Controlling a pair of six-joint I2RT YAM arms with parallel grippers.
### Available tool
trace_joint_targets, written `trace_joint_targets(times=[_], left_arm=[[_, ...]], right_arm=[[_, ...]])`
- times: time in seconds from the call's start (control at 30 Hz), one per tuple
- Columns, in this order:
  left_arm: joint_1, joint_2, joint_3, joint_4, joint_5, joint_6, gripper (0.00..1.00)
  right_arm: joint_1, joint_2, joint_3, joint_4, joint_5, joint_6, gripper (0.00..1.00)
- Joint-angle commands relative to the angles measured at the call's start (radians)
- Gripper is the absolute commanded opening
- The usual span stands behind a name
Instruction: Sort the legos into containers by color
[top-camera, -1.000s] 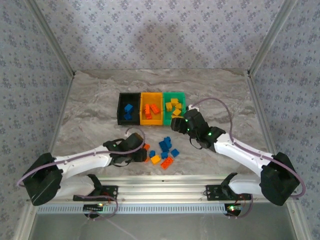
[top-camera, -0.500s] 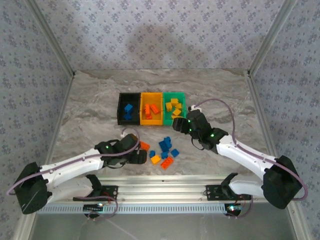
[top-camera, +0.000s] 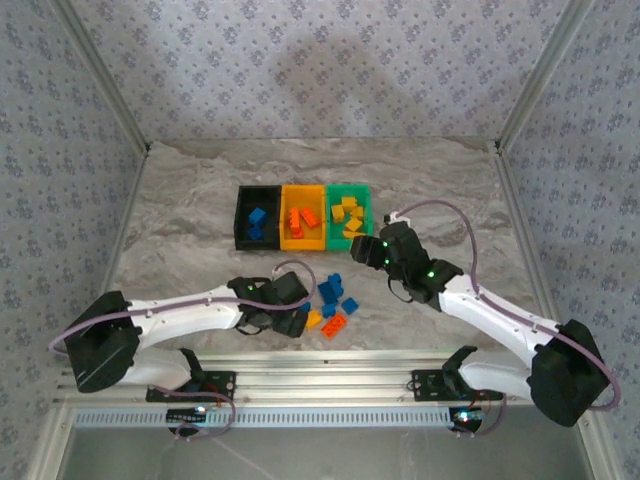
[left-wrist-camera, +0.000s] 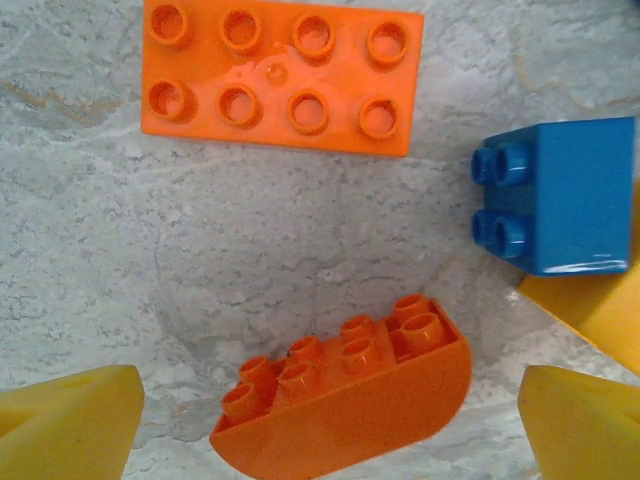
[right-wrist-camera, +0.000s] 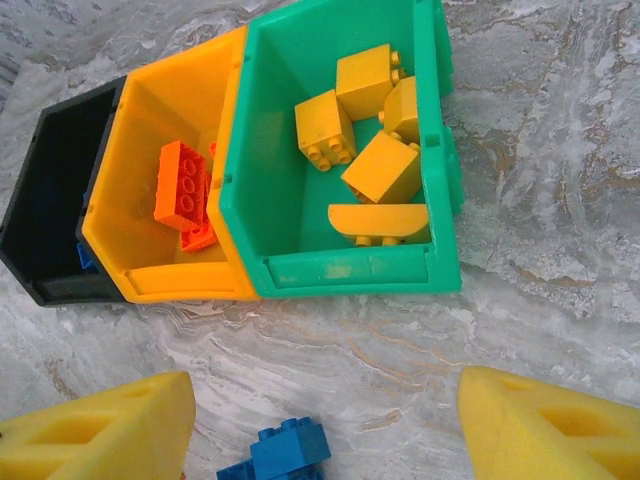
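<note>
The curved orange brick (left-wrist-camera: 345, 400) lies on the table (left-wrist-camera: 200, 260), squarely between the fingertips of my left pincer (left-wrist-camera: 328, 425), which stands wide apart and grips nothing. If I close crooked, its rounded side could squirt out. I might also knock the blue brick (left-wrist-camera: 565, 205) nearby, or the yellow piece (left-wrist-camera: 600, 310) next to that. My right pincer (right-wrist-camera: 325, 430), open and empty, hangs near the green bin (right-wrist-camera: 350, 270). The orange-yellow bin (right-wrist-camera: 150, 270), where I judge this brick belongs, adjoins it. Since a second ago my left arm has barely shifted beside the loose pile, and my right has backed slightly off the bins.
</note>
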Motion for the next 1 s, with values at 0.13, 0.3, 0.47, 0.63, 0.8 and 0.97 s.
trace_joint_targets(times=[0.13,0.3,0.47,0.63,0.8,0.97], left_arm=[[-0.009,0.068,0.015,0.024,-0.027,0.058,0.95],[-0.009,0.106,0.016,0.036,-0.014,0.072,0.83],[-0.011,0.088,-0.001,0.033,0.012,0.050,0.64],[-0.013,0.056,-0.007,0.014,0.015,0.029,0.55],[-0.014,0.028,-0.011,0.014,0.016,0.011,0.46],[-0.014,0.002,0.005,-0.004,-0.003,0.006,0.44]], right_arm=[[-0.013,-0.039,-0.009,-0.021,0.023,0.018,0.72],[-0.017,-0.059,-0.025,-0.025,0.026,0.019,0.72],[-0.024,-0.068,-0.032,-0.025,0.026,0.022,0.72],[-0.028,-0.070,-0.034,-0.024,0.023,0.026,0.72],[-0.031,-0.075,-0.039,-0.022,0.023,0.029,0.72],[-0.034,-0.078,-0.041,-0.022,0.018,0.032,0.72]])
